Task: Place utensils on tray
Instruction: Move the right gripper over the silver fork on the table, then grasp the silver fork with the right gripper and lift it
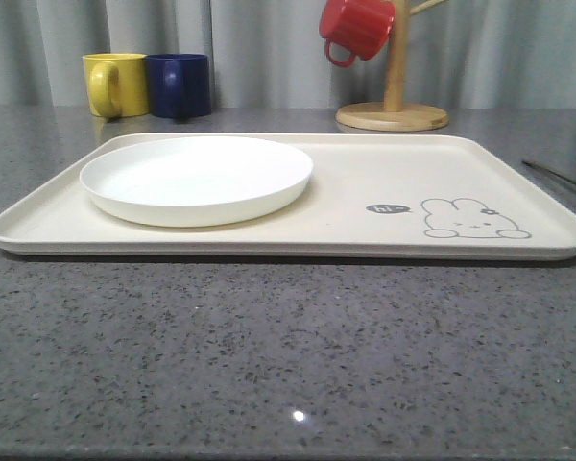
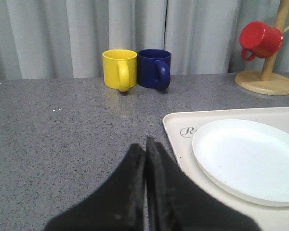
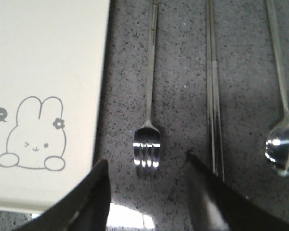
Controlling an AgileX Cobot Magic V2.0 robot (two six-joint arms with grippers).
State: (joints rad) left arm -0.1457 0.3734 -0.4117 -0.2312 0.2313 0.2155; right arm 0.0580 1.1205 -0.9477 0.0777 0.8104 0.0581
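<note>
The cream tray (image 1: pixel 384 163) with its grey rabbit drawing lies across the table, and its edge (image 3: pixel 48 72) also shows in the right wrist view. Beside that edge on the grey counter lie a silver fork (image 3: pixel 150 96), a pair of chopsticks (image 3: pixel 213 96) and a spoon (image 3: pixel 282 115), side by side. My right gripper (image 3: pixel 147 166) hangs open over the fork's tines with nothing between its fingers. My left gripper (image 2: pixel 145 147) is shut on nothing, over the counter just off the tray's corner (image 2: pixel 176 127). Thin utensil ends (image 1: pixel 557 175) show at the far right of the front view.
A round white plate (image 1: pixel 197 178) rests on the tray's left half. A yellow mug (image 1: pixel 115 84) and a dark blue mug (image 1: pixel 180 84) stand behind the tray. A wooden mug tree (image 1: pixel 394 106) at the back carries a red mug (image 1: pixel 355 27). Grey curtains close off the back.
</note>
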